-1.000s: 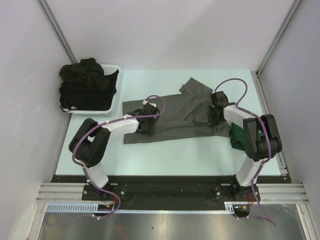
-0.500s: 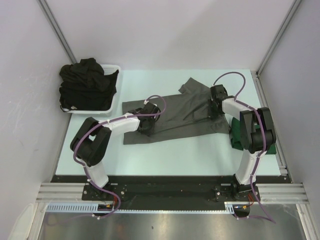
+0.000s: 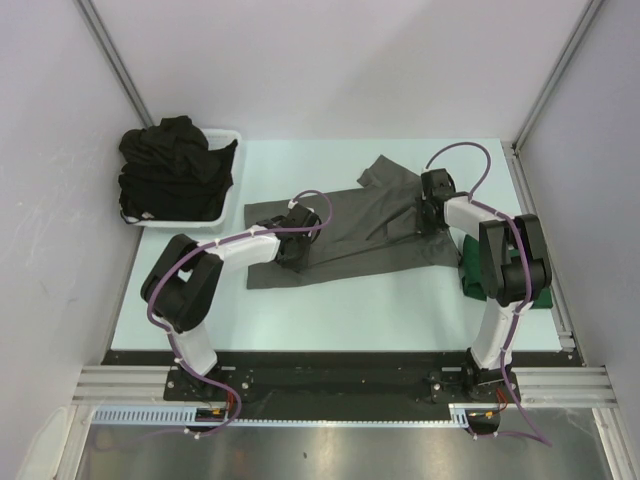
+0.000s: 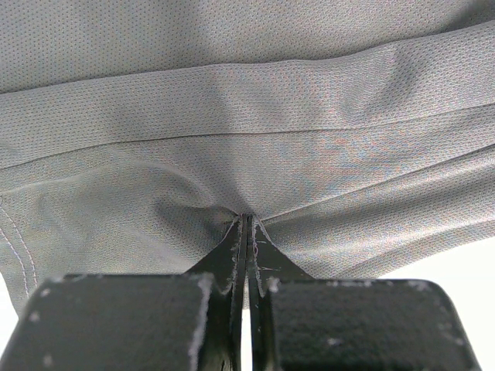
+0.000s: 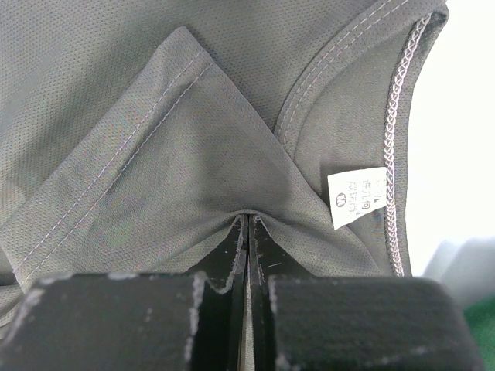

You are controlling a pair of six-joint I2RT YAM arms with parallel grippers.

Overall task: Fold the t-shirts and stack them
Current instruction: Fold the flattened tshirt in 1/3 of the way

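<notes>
A charcoal grey t-shirt (image 3: 360, 225) lies partly folded lengthwise across the middle of the table. My left gripper (image 3: 292, 243) is shut on its fabric (image 4: 232, 139) near the left, hem end. My right gripper (image 3: 430, 212) is shut on the same grey t-shirt (image 5: 178, 139) by the neckline, close to the white neck label (image 5: 357, 196). A dark green t-shirt (image 3: 478, 272) lies folded at the right edge, partly hidden by the right arm. Black t-shirts (image 3: 172, 170) are heaped in the basket.
A white plastic basket (image 3: 228, 190) stands at the table's far left corner. The enclosure's walls and metal posts close in the back and sides. The arm bases sit at the near edge.
The right gripper has drawn its held part of the grey t-shirt a little away from the bases, while the left gripper has stayed still. The right arm has swung further back, uncovering more of the green shirt.
</notes>
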